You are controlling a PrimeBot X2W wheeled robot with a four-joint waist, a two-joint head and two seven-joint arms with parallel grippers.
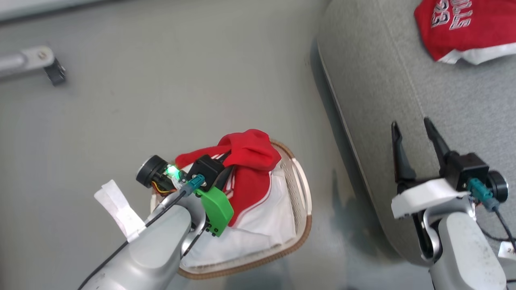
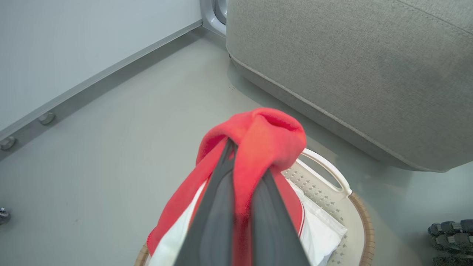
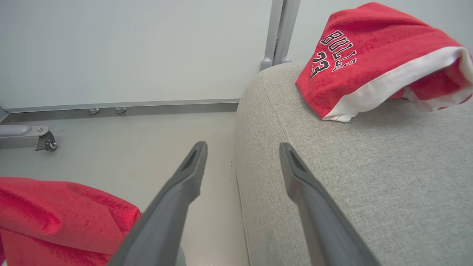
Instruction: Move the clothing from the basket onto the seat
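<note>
Grey floor (image 1: 169,88); metal leg (image 1: 24,61) w/ dark caster (image 1: 55,75) upper left. White wall (image 3: 129,48), grey post (image 3: 278,33) top centre. Dark ridged objs (image 2: 451,236) lower right, unclear.

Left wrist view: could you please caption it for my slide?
Left gripper pinches a red white-trimmed garment over the oval white perforated plastic basket.

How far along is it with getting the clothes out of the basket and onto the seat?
About halfway. Done: the BULLS 23 jersey lies on the seat. In hand: the left gripper has its fingers shut on the second red garment, bunched above the basket with its lower part hanging inside. Left: carry it across and release it on the seat. The right gripper is open and holds nothing.
</note>
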